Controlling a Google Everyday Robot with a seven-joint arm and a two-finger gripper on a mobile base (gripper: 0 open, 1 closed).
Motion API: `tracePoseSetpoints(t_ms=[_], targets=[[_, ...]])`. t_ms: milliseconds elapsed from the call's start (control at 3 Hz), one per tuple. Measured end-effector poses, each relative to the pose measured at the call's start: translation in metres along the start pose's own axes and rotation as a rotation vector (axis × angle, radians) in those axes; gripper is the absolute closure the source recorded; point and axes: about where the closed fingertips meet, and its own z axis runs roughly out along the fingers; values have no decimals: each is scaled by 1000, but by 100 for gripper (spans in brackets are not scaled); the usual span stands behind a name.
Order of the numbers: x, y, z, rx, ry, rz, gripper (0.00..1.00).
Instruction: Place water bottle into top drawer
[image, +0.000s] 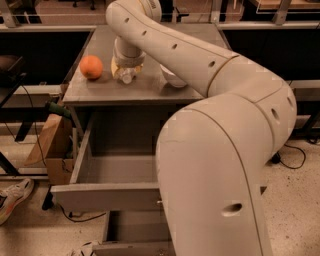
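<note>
The water bottle (125, 76) is on the grey table top (100, 90), right of an orange (91, 67). Only its clear end with the white cap shows below my wrist. My gripper (128, 66) is right over the bottle, at the end of the big white arm (210, 75), and hides the rest of it. The top drawer (107, 196) stands pulled open below the table's front edge, and its inside (120, 167) is bare as far as I can see. The arm covers the drawer's right part.
A white bowl (172, 78) sits on the table right of the gripper, partly behind the arm. The narrower lower drawer (132, 245) is also pulled out. A cardboard box (50, 145) and a shoe (12, 197) are on the floor at left.
</note>
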Motion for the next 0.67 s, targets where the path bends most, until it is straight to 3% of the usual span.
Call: tracePoseSetpoints(t_ms=[333,667], targets=[[3,-16,-15,14,-36,28,100],[7,-39,-54,10,-130,42,100]])
